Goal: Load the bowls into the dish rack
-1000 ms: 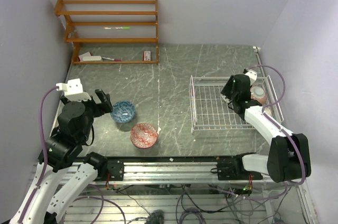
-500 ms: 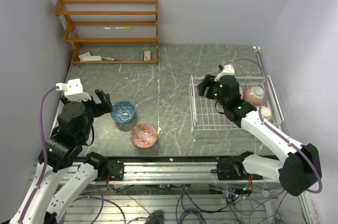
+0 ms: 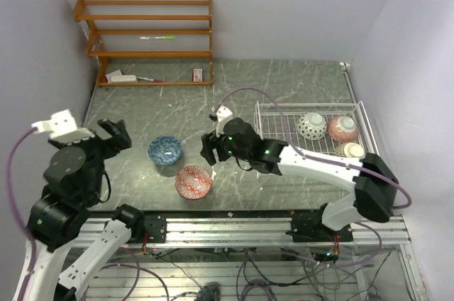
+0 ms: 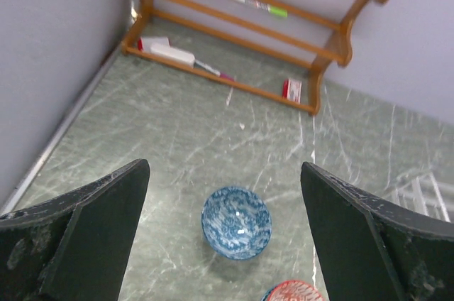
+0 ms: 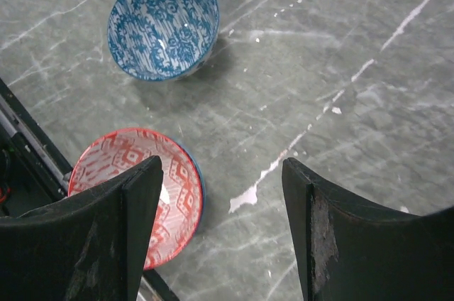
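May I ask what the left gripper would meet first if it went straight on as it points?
Probably the wooden shelf at the back, ahead of the open left gripper, which would pass over the blue bowl; depth is unclear.

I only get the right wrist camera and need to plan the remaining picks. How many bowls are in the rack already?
Observer: Three, in the far right part of the white rack: a black-and-white one, a pink one and a beige one.
Operator: Where is the left arm relative to the blue bowl?
Observer: The left end effector is open and empty, off to the left of the blue bowl and not touching it.
Operator: Anything else out there?
Observer: An orange wooden shelf stands in the far left corner, with small items on it.
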You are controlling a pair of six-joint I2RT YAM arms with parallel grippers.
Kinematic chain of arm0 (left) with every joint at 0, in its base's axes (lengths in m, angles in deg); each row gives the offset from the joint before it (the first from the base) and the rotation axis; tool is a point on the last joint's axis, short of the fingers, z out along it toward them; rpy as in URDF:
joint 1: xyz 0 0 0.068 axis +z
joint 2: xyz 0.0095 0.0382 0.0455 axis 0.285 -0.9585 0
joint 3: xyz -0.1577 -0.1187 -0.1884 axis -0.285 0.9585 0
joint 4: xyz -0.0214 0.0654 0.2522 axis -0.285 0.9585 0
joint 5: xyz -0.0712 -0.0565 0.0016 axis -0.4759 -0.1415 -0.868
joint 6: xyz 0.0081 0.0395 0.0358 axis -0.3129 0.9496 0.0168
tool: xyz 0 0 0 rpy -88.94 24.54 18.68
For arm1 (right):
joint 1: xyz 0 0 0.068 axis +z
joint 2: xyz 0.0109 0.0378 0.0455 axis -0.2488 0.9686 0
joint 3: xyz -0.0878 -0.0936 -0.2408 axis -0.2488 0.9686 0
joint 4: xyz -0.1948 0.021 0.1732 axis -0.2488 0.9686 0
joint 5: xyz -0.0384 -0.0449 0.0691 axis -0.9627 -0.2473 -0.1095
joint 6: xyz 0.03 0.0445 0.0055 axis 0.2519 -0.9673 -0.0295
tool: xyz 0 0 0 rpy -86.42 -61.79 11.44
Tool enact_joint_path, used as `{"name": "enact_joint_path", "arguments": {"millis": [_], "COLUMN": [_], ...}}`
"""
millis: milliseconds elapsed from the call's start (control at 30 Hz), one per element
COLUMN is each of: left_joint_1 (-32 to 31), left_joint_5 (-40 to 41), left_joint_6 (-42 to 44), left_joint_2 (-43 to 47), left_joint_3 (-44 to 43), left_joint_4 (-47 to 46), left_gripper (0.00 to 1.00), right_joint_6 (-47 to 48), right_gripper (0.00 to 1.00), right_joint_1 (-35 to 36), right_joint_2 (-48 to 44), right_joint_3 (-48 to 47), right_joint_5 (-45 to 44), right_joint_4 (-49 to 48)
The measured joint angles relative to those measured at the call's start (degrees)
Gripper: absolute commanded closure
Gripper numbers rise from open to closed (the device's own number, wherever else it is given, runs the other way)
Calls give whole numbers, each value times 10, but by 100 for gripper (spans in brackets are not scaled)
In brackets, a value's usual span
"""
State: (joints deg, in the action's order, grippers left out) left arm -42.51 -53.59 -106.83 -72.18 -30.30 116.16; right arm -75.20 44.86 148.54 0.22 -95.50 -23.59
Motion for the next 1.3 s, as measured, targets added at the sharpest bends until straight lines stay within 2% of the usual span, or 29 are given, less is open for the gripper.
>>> {"name": "enact_joint_path", "arguments": {"millis": [200,567,667,933,1033,1200,1300], "left_joint_1": [0,0,0,0,0,0,0], "left_joint_5": [52,65,65,69,72,78,79], "left_joint_6": [0,4,4,4,4,4,4], "left_joint_2": [46,83,88,98,103,108,108], "left_joint_3": [-74,-79,-79,-85,-85,-85,-85], "left_joint_4": [23,54,60,73,78,83,84], "left_gripper": [1,1,1,1,1,1,1], "right_joint_6": [8,150,170,188,193,198,202], "right_gripper": [32,34,38,47,59,89,90], "right_joint_1": [26,91,96,97,97,96,96], "right_joint_2": [124,321,367,449,459,465,466], "right_joint_3": [-107,-331,-380,-427,-432,-443,-447], "right_joint_5": [7,110,129,106,100,90,82], "right_joint_4": [-4,43,62,108,119,121,120]}}
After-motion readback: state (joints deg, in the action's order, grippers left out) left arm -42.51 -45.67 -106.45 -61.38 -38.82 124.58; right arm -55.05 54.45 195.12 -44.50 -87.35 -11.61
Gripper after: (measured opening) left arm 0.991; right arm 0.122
